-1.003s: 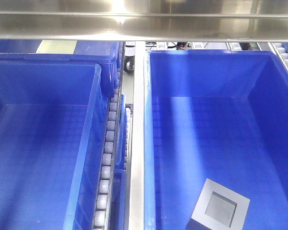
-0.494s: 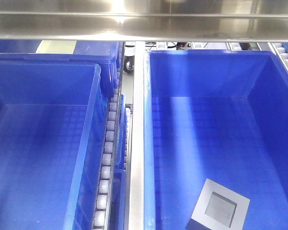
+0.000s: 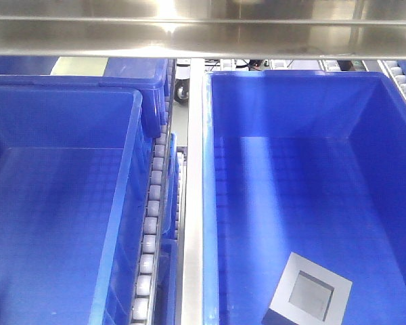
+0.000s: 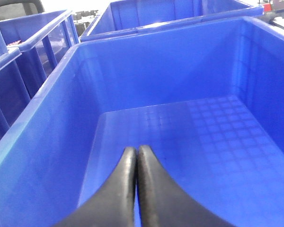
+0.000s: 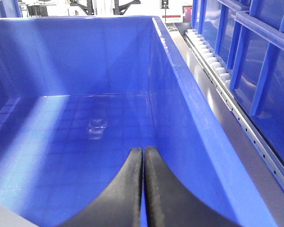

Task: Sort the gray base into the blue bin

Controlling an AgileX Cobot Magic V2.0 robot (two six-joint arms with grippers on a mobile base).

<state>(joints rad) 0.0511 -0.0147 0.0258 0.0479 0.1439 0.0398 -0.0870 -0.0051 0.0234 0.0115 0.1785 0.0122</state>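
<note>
The gray base [image 3: 308,296] lies on the floor of the right blue bin [image 3: 208,203], near its front, with the square recess facing up. A second blue bin [image 3: 125,203] stands to the left, with nothing showing in it. No gripper shows in the front view. My left gripper [image 4: 136,150] is shut and empty above the left bin's floor [image 4: 180,132]. My right gripper [image 5: 143,150] is shut and empty over the right bin [image 5: 85,56]. A gray corner [image 5: 2,215] shows at that view's lower left; I cannot tell what it is.
A roller track [image 3: 151,223] and a steel rail [image 3: 191,203] run between the two bins. A steel shelf [image 3: 203,30] crosses overhead. Another blue bin [image 3: 122,71] stands behind the left one. More rollers [image 5: 213,61] and blue racks flank the right bin.
</note>
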